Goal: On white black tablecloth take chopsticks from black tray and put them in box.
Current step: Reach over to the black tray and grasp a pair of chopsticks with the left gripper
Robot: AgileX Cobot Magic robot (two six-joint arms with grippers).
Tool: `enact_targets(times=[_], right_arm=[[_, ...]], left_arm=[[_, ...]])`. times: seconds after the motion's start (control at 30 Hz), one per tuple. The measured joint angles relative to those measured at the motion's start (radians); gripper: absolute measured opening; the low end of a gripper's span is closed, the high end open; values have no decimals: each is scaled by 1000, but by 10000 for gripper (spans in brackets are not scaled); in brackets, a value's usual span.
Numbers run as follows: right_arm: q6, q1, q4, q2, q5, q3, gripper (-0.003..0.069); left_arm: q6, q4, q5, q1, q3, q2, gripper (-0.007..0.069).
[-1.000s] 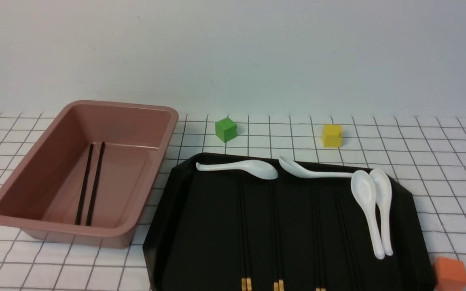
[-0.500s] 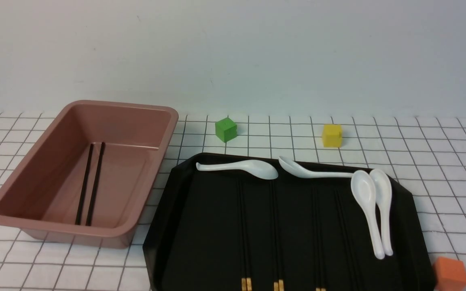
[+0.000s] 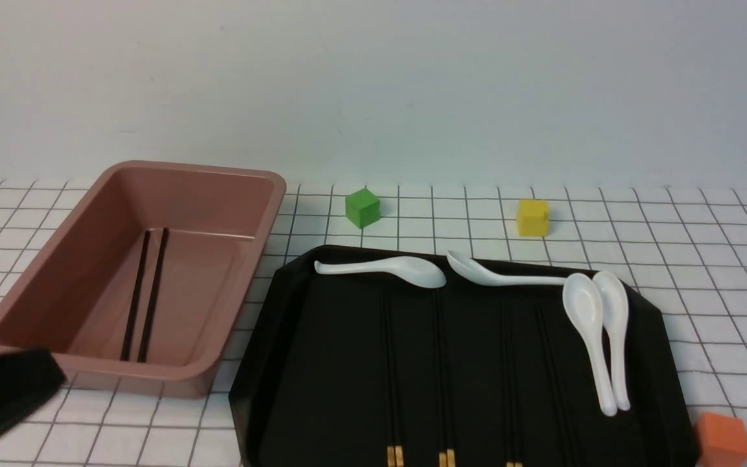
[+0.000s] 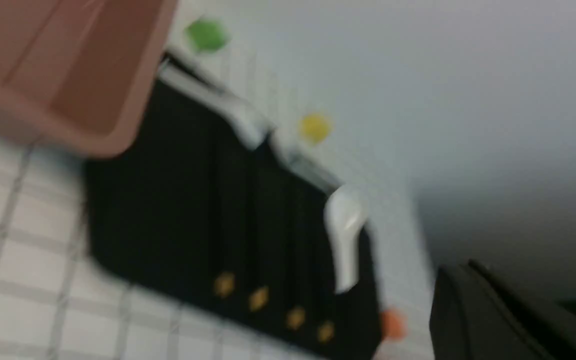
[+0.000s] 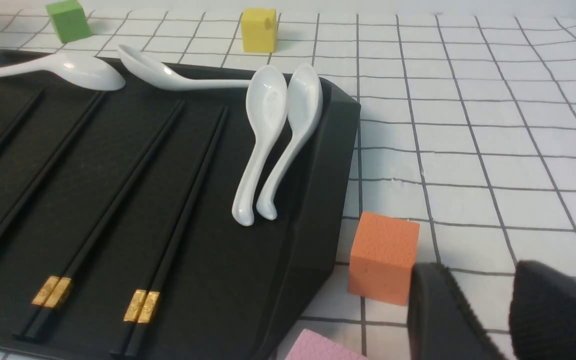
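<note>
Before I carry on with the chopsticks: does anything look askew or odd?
One white soup spoon lies crosswise at the far edge of the black tray, its handle end by the paired spoons' bowls. Nothing looks spilled or damaged.

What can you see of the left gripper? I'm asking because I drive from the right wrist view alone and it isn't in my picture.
Observer: The left gripper is shut, with nothing between its fingers.
Operator: Where is the box? My picture lacks it.
Observer: The box stands on the grid cloth, to the left of the black tray.
Operator: Anything in it?
Observer: Yes, two chopsticks lie side by side on its floor.
</note>
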Motion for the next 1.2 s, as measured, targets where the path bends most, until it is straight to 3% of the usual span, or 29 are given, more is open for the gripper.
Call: enact_targets(times=[0.17,0.3,0.47,0.5,0.57,0.83,1.03,1.2], right_arm=[[0,0,0,0,0,0,240],[0,0,0,0,0,0,240],[0,0,0,0,0,0,240],[0,0,0,0,0,0,240],[0,0,0,0,0,0,240],[0,0,0,0,0,0,240],[0,0,0,0,0,0,240],[0,0,0,0,0,0,240]], left_arm=[[30,65,285,-1,-140,408,-13],[135,-32,263,-81,-192,639,6],[146,-62,150,-274,-246,818,78],[117,-34,99,-358,-285,898,116],[61,14,56,-432,-332,978,166],[-196,325,27,-629,-597,1271,298],[-354,546,48,-677,-733,1384,308],[-393,654,23,-678,-769,1419,309]])
